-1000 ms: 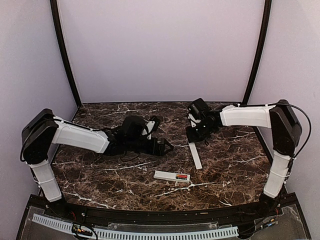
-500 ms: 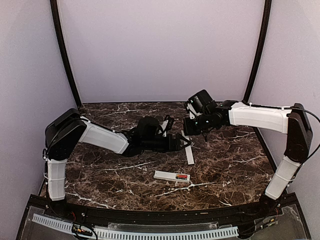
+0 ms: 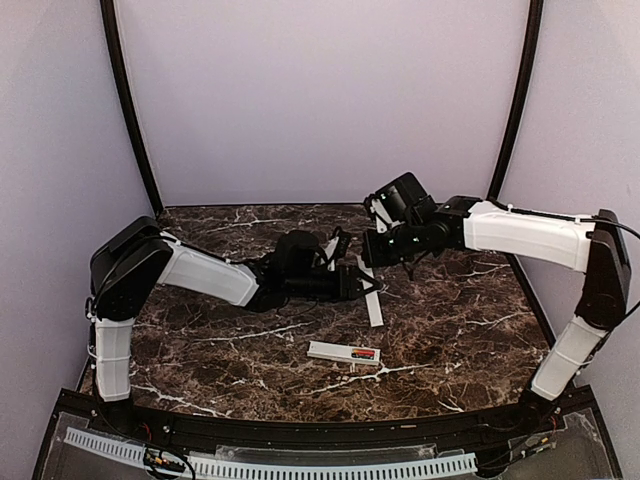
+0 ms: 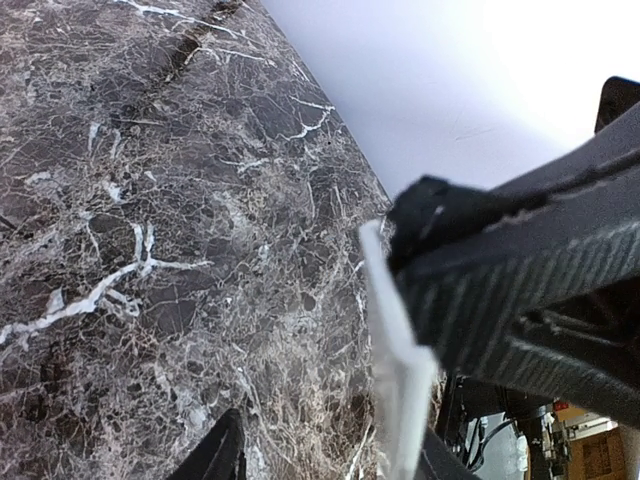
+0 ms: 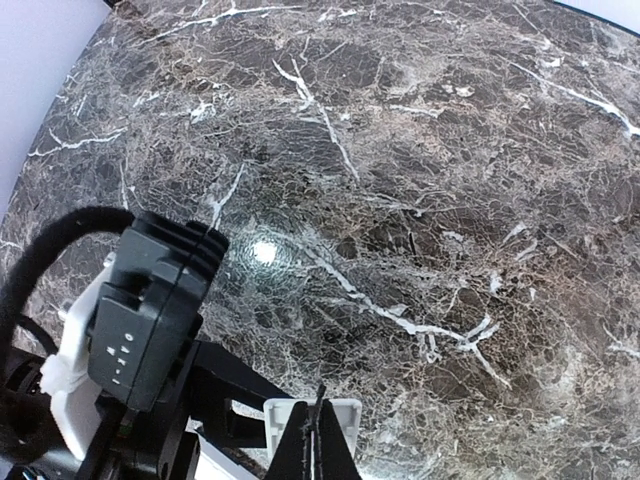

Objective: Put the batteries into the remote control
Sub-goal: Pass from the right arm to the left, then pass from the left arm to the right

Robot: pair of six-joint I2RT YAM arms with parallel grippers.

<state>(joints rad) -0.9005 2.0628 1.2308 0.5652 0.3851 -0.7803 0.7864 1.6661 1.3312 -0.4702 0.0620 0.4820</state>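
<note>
The white remote control (image 3: 338, 351) lies flat near the table's front middle. A red-orange battery (image 3: 363, 353) shows at its right end. My right gripper (image 3: 372, 256) is shut on the top end of a thin pale-grey strip (image 3: 374, 306), which slants down toward the table. In the right wrist view the strip's end (image 5: 345, 415) shows behind the shut right gripper (image 5: 314, 440). My left gripper (image 3: 371, 284) reaches in from the left at the strip. In the left wrist view the left gripper (image 4: 330, 462) is open, with the strip (image 4: 395, 365) close to its right finger.
Dark marble table (image 3: 230, 350) with pale purple walls behind and at both sides. The right arm's black gripper body (image 4: 520, 270) fills the right of the left wrist view. The left wrist's camera housing (image 5: 150, 320) sits close to the right gripper.
The left arm stretched right until its gripper reached the strip, and its jaws narrowed. The right gripper shifted slightly left with the strip, whose lower end swung left.
</note>
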